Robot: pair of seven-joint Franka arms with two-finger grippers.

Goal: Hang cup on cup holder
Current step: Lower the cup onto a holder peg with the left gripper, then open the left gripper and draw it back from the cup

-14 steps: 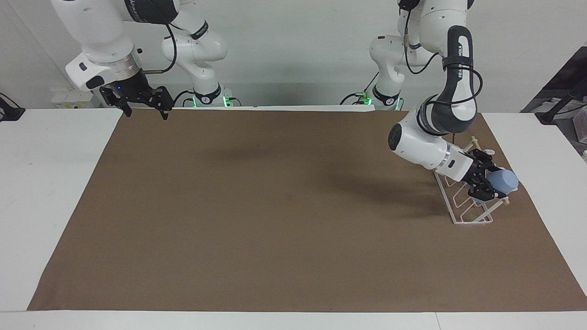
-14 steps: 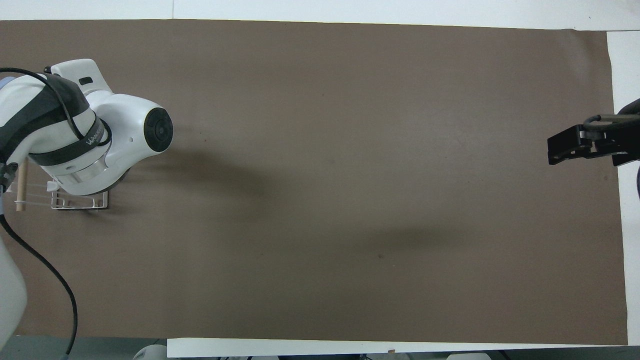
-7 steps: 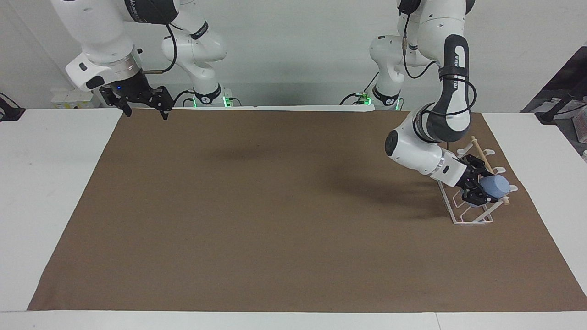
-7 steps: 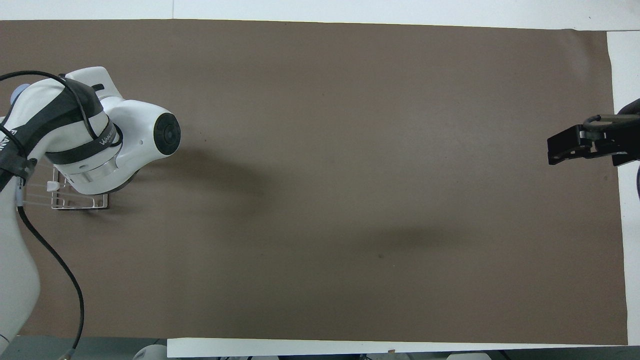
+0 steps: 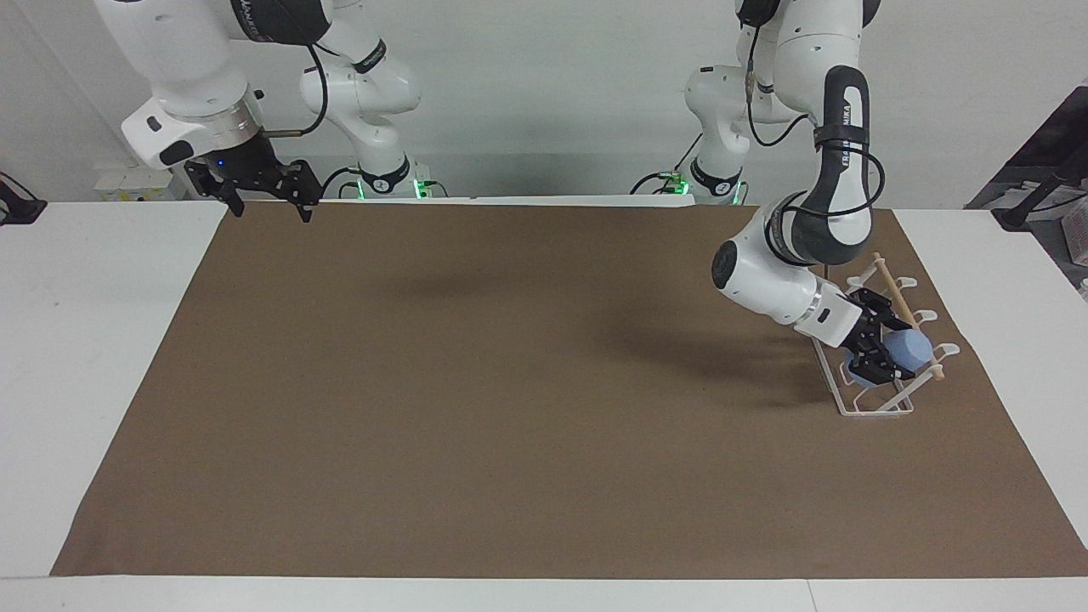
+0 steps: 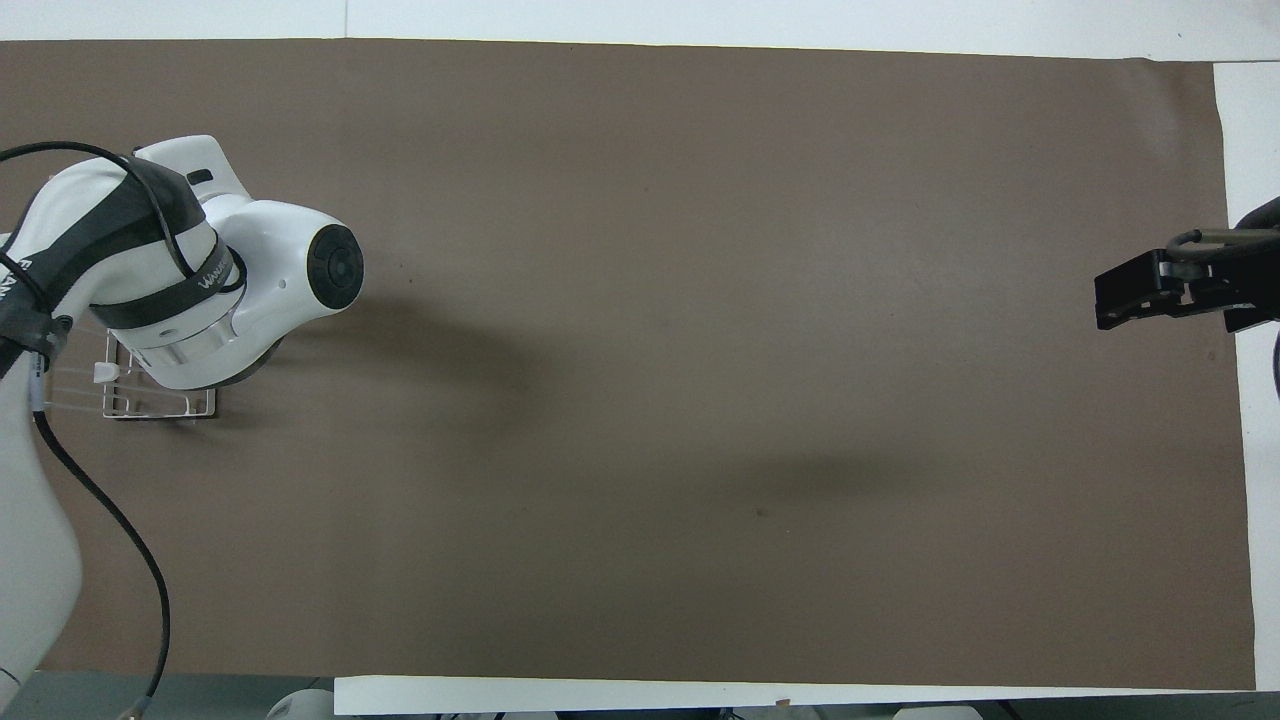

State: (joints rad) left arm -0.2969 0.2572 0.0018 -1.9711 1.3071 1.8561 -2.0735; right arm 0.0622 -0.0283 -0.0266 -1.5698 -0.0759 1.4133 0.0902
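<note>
Two checks make this step go well. First, confirm that the cup (image 5: 909,349) sits over a prong of the cup holder (image 5: 875,407), just under its wooden dowel (image 5: 889,280), by the surface's edge at the left arm's end. The left gripper (image 5: 884,344) is down on the holder around the cup, and you cannot tell whether it clamps the cup or has let go. Second, when you release, I judge that you should back out along the prong's slant, slowly, because the light wire frame could tip or drag.

A brown mat (image 5: 510,382) covers most of the white surface (image 5: 93,340). The right gripper (image 5: 265,197) waits with its fingers apart over the mat's edge at the right arm's end. A plain white wall (image 5: 544,102) stands past both arm bases.
</note>
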